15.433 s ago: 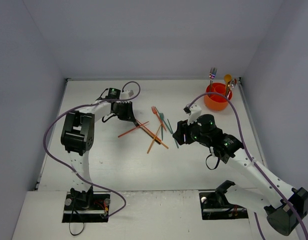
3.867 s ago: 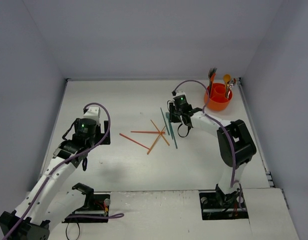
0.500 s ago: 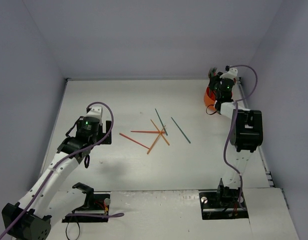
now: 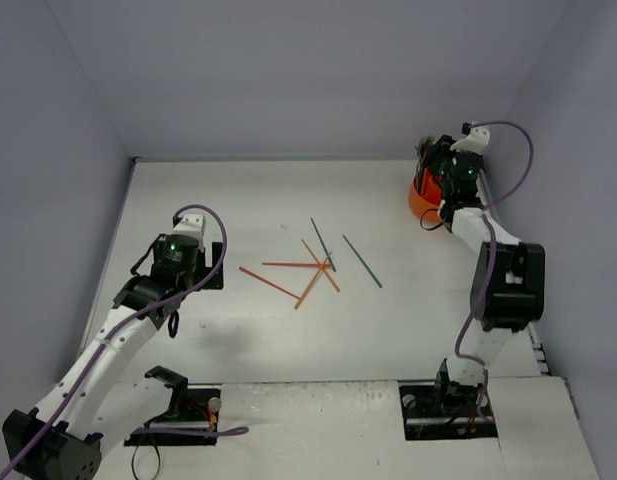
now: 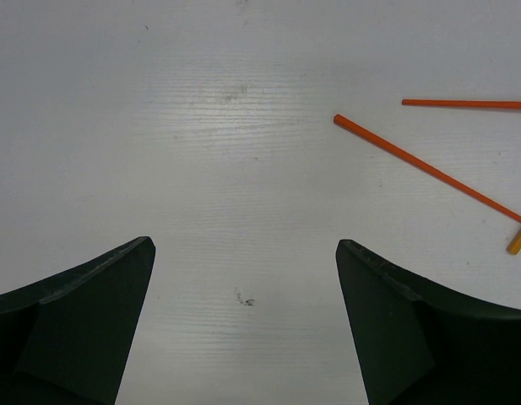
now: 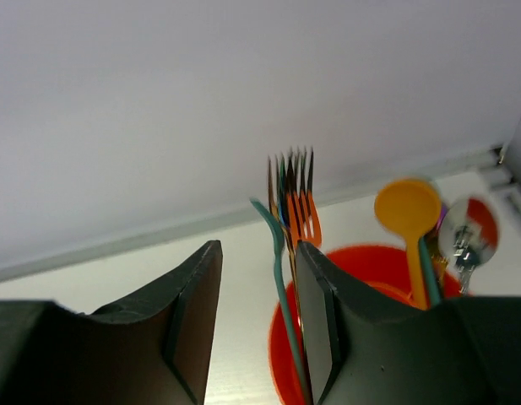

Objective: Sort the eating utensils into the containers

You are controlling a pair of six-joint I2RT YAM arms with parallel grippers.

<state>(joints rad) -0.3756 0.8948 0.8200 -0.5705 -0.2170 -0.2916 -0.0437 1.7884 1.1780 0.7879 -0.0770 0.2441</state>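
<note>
left gripper point(image 5: 243, 243): jaws wide apart with nothing between them. It hangs over the bare white table point(image 5: 243, 101), at the left middle of the top view.
right gripper point(image 6: 256, 249): at the upper right of the top view, above the orange cup point(image 4: 422, 203). Its jaws stand apart and are not pressed on anything.
teal utensil point(image 6: 278, 253): upright in the gap between the right gripper's fingers, close to the finger on the right of the wrist frame. Whether it touches that finger cannot be told. Its lower end runs down into the orange cup.
orange cup: in the far right corner of the table, near the back wall. In the right wrist view its rim shows at the lower right.
forks in the cup: an orange fork point(image 6: 306, 221) and some darker tines point(image 6: 285, 169) stand bunched just behind the teal utensil, tines up.
spoons in the cup: a yellow spoon point(image 6: 406, 207) and a metallic spoon point(image 6: 469, 232) stand bowl-up on the right side of the wrist frame.
orange sticks point(image 4: 310, 285): several lie crossed over one another near the middle of the table. Two of them show at the upper right of the left wrist view, well apart from the fingers.
teal sticks point(image 4: 362, 260): two. One crosses the right edge of the orange pile, and the other lies alone just to the right of it.
</note>
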